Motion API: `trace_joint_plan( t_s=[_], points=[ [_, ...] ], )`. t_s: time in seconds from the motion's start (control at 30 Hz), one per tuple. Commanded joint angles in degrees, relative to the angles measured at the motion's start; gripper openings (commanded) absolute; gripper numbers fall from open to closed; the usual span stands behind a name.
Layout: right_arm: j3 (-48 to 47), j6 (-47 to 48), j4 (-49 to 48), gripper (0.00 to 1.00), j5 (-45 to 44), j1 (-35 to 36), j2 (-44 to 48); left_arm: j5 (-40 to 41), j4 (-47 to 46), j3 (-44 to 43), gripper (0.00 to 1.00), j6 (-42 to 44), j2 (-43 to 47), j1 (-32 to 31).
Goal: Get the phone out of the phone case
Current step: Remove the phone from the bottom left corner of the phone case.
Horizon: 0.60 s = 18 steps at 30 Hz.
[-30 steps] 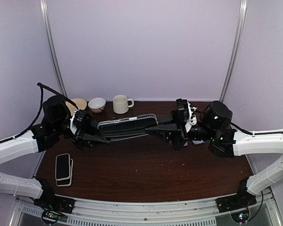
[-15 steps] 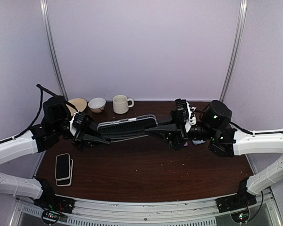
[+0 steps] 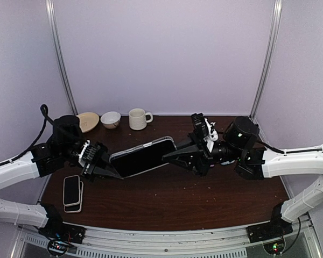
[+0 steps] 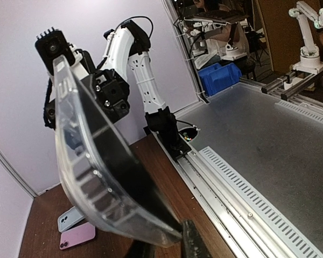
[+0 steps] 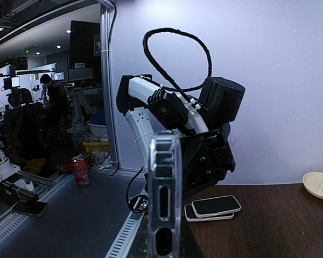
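A black phone (image 3: 142, 157) in a clear case (image 4: 91, 177) hangs above the brown table (image 3: 167, 204), slanted, its dark screen facing up. My left gripper (image 3: 110, 171) is slightly open around the lower left end; in the left wrist view my left gripper's fingers stand apart at the case's near corner. My right gripper (image 3: 172, 153) is shut on the upper right end. In the right wrist view my right gripper (image 5: 164, 239) holds the case (image 5: 164, 188), seen end-on with its port cut-outs.
Two stacked phones (image 3: 71, 192) lie at the left front and also show in the right wrist view (image 5: 212, 207). A mug (image 3: 138, 118), a bowl (image 3: 110, 119) and a plate (image 3: 88, 121) stand at the back. A pink (image 4: 78, 236) and a pale blue (image 4: 70, 219) phone-like thing lie beneath the right arm.
My right gripper has turned the cased phone from edge-on to screen-up. My left gripper has dropped lower, and the phone now slants down to the left. Both arms shifted slightly down.
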<state>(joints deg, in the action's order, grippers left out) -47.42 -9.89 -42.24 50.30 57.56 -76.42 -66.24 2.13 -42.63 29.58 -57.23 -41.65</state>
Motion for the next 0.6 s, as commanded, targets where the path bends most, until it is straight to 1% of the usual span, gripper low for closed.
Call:
trace_joint_plan(
  t_s=[0.0,0.27,0.37,0.47,0.57],
  points=[
    [-0.6,-8.2,-6.2,0.0,8.0,0.9,-0.5,0.6,3.4,-0.7,0.15,6.6,1.6,-1.3],
    [-1.3,-10.1,-6.5,0.0,10.9,2.3,-2.4,2.2,3.7,-0.9,0.11,7.1,1.3,-1.7],
    [-1.6,-10.9,-6.9,0.0,11.8,2.8,-3.2,2.8,3.4,-0.9,0.11,6.6,1.1,-1.7],
    [-1.8,-11.0,-7.0,0.0,11.9,3.2,-3.9,2.9,3.1,-0.9,0.12,6.1,0.9,-1.7],
    [-1.7,-10.4,-6.7,0.0,11.4,3.3,-3.8,2.9,3.0,-0.9,0.17,6.0,1.0,-1.7]
  ],
)
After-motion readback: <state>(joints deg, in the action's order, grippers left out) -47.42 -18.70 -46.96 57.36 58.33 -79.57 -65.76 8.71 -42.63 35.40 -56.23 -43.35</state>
